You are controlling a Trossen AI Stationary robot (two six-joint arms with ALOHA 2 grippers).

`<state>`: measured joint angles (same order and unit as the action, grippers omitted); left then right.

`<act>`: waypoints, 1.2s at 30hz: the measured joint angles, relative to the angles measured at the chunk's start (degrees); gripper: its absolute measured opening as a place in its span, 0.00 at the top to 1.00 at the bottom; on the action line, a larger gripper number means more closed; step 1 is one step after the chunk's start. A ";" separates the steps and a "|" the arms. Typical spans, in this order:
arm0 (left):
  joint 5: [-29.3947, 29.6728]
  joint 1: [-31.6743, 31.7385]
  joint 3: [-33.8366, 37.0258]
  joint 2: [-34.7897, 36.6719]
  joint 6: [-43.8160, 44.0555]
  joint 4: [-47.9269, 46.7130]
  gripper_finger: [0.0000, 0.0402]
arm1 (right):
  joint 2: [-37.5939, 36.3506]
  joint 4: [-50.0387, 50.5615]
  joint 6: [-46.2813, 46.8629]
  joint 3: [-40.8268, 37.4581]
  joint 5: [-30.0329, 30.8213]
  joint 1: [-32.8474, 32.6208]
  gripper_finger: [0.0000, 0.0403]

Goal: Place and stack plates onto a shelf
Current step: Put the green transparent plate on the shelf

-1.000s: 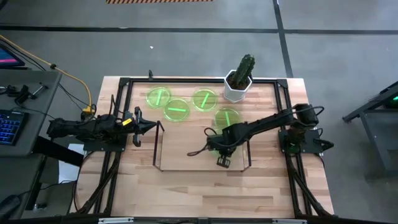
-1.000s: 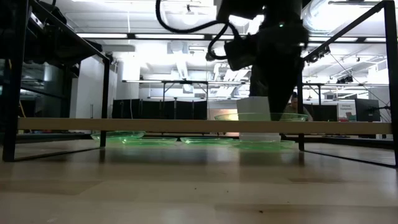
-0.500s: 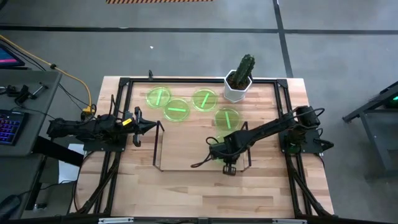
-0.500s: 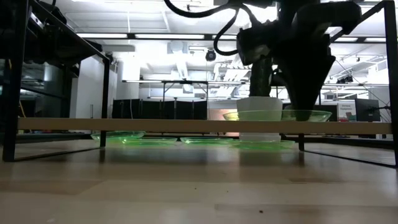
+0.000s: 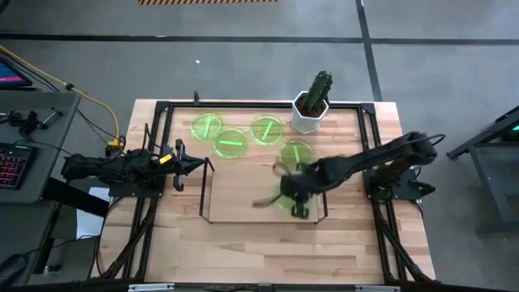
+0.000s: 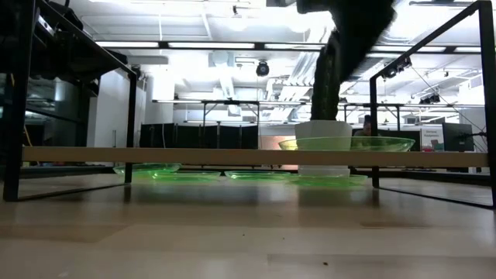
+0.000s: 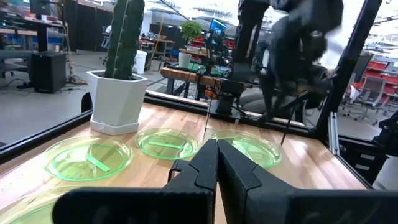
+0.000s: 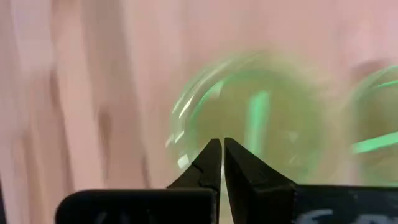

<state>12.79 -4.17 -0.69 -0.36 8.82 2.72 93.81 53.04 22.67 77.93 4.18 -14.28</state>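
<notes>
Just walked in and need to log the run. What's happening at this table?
Two robot arms are moving green plates onto a low wooden shelf. One plate lies on the shelf's right end. The right claw is shut, empty and just above it. Four more plates lie flat on the table behind the shelf, near a potted cactus. The left claw waits shut at the shelf's left end.

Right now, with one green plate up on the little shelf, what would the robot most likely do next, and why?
Probably swing the right gripper back toward the nearest plate on the table. One plate already sits on the shelf, that gripper is shut and empty above it, and four plates lie behind the shelf. The left gripper waits, shut, at the shelf's left end.
</notes>
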 joint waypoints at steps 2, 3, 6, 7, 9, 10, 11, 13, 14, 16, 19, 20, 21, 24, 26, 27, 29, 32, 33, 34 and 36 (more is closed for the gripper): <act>-0.01 -0.01 0.00 0.00 0.00 0.03 1.00 | -3.89 -2.64 2.81 0.00 4.15 1.43 1.00; 0.01 -0.01 0.00 0.00 0.00 0.14 1.00 | -5.76 -3.83 3.52 0.00 5.71 2.12 1.00; 0.01 0.00 0.00 0.00 0.00 0.14 1.00 | -11.18 -6.61 3.89 0.00 8.74 3.38 1.00; 0.00 0.00 -0.01 0.00 0.00 0.15 1.00 | -12.93 -7.19 3.87 0.00 9.32 3.68 1.00; -0.01 0.00 0.00 0.00 0.00 0.13 1.00 | -15.98 -7.66 3.86 0.00 9.49 4.25 1.00; -0.01 0.01 -0.01 0.01 0.05 0.15 1.00 | -17.40 -7.70 3.86 0.00 10.05 4.56 1.00; -0.02 0.00 0.00 0.00 0.94 0.42 1.00 | -18.62 -7.66 3.94 0.00 10.81 4.72 1.00; -0.76 -0.03 0.00 0.00 7.64 3.55 1.00 | -20.71 -7.67 4.36 0.00 12.48 5.03 1.00; -0.82 -0.03 0.00 0.00 11.47 6.80 1.00 | -21.58 -7.64 4.52 0.00 12.98 5.07 1.00; 0.74 -0.06 0.00 0.00 19.18 14.27 1.00 | -22.89 -7.67 5.59 0.00 14.27 5.04 1.00; 7.40 0.07 -0.16 -0.25 24.74 26.55 1.00 | -23.85 -7.68 6.61 0.00 15.99 5.03 1.00; 9.20 0.22 -0.98 -0.82 24.09 29.24 1.00 | -23.90 -7.68 7.03 0.00 16.72 5.05 1.00; 9.93 0.51 -2.26 -1.63 23.31 30.19 1.00 | -23.89 -7.68 7.30 0.00 17.09 5.05 1.00; 11.46 1.81 -9.11 -6.17 22.25 25.13 1.00 | -23.52 -7.71 7.60 0.00 18.27 5.06 1.00; 12.81 3.40 -15.59 -11.16 22.43 17.46 1.00 | -23.20 -7.63 8.54 -0.03 18.91 5.44 1.00; 13.27 4.39 -19.16 -13.86 22.46 12.27 0.99 | -23.13 -7.64 8.92 -0.04 19.07 5.72 1.00; 13.37 7.09 -27.01 -19.79 22.48 1.35 0.98 | -23.02 -7.85 9.47 -0.04 19.37 6.50 1.00; 13.35 12.74 -38.32 -28.95 22.89 -18.24 0.94 | -22.90 -7.81 9.90 -0.04 19.38 7.24 1.00; 12.91 14.99 -41.60 -31.92 22.86 -24.87 0.92 | -22.92 -7.81 9.91 -0.04 19.36 7.38 1.00; 11.93 17.51 -44.72 -34.96 22.10 -30.40 0.90 | -22.92 -7.81 9.92 -0.04 19.35 7.56 1.00; 7.60 22.79 -49.50 -40.78 19.66 -39.58 0.86 | -22.92 -7.76 9.91 -0.04 19.33 7.56 1.00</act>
<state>20.39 18.62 -50.19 -41.14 28.48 -36.86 70.89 45.28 32.58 77.89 23.50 -6.72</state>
